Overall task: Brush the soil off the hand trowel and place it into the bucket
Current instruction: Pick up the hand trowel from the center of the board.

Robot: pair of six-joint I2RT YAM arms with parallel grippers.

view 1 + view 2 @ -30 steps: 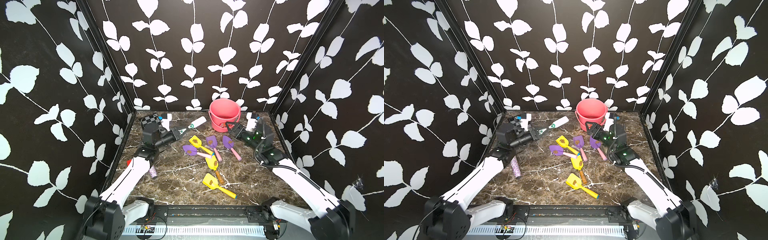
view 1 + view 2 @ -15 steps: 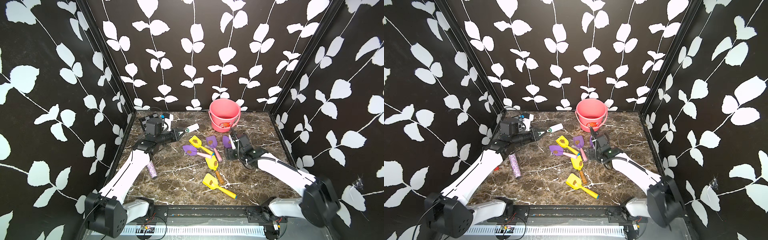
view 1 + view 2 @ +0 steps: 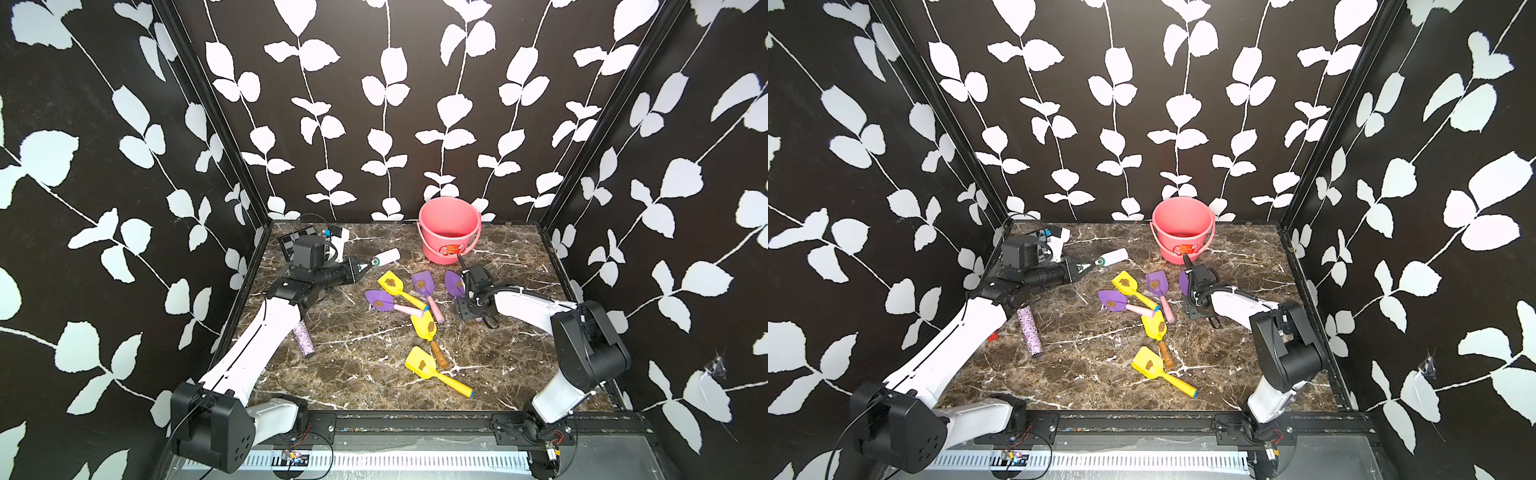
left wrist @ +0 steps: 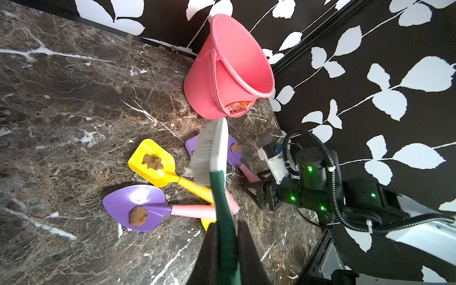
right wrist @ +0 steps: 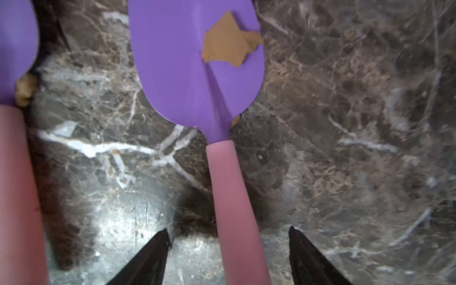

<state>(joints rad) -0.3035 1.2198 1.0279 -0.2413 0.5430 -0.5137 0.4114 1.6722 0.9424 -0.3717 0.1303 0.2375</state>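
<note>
Op: Right side, what changed?

Ann: Your right gripper [image 5: 229, 246] was up by the bucket [image 3: 434, 243] a second ago. Now it's down low over the table [image 5: 345, 123], at the pink handle of the purple trowel [image 5: 192, 61] farthest right. Fingers [image 5: 158, 254] are spread, one on either side of the handle, neither touching it. Half a second ago you were already coming down beside that trowel.

Op: Trowel moved?

Ann: No. It lies flat on the table where it was, blade end toward the bucket and near its front. There's a brown lump of soil [image 5: 229, 47] on the blade. In both top views your arm hides most of the handle.

Op: Left?

Ann: Your left gripper [image 4: 227, 223] is pinched tight on the green handle of the brush [image 4: 214, 148]. The white head points toward the bucket, at back left, well apart from your right gripper. The brush has come down a little and tilted in the last second.

Op: The rest?

Ann: Bucket upright at the back, same spot. The five other trowels [image 3: 390, 284] are unmoved mid-table, soil on each blade.
</note>
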